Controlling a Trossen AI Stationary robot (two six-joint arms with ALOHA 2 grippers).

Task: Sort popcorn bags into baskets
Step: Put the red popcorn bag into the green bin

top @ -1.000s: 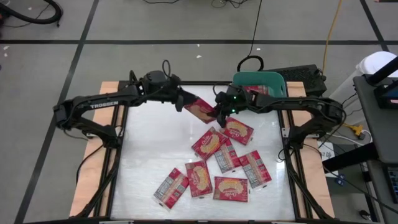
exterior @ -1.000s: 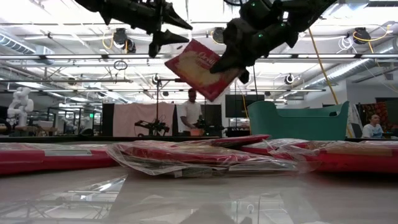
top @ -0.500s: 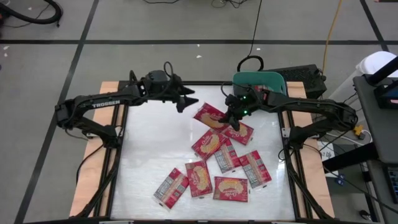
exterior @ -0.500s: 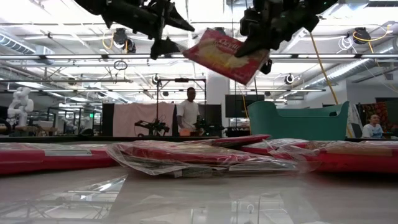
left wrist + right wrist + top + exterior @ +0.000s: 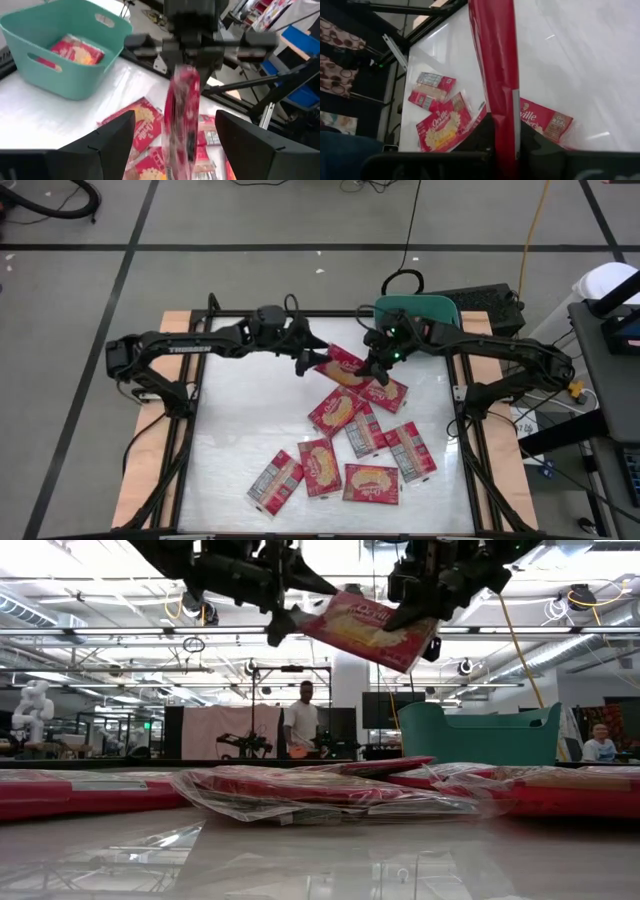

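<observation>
The right gripper (image 5: 375,363) is up in the air over the far middle of the table (image 5: 240,430). Its fingers are pressed tight on one end of a red popcorn bag (image 5: 341,365). The held bag hangs above the table, tilted, with its other end pointing at the left gripper (image 5: 308,362). The left gripper is just beside that free end. Its fingers are spread wide, one on each side of the bag's edge, and they do not pinch it.

The teal basket (image 5: 418,312) sits at the far right edge of the table, just behind the right gripper. One popcorn bag (image 5: 75,50) lies inside it, picture side up.

Seven more bags lie in a loose pile (image 5: 352,442) on the table, below the held bag and toward the near right. Some overlap. Three show their grey-white backs, and the rest show red fronts.

The far left part of the table is bare and white, so there is lots of room there. The pile stays inside the black frame (image 5: 192,395) around the table. In the low view, a person (image 5: 303,723) stands far off in the room.
</observation>
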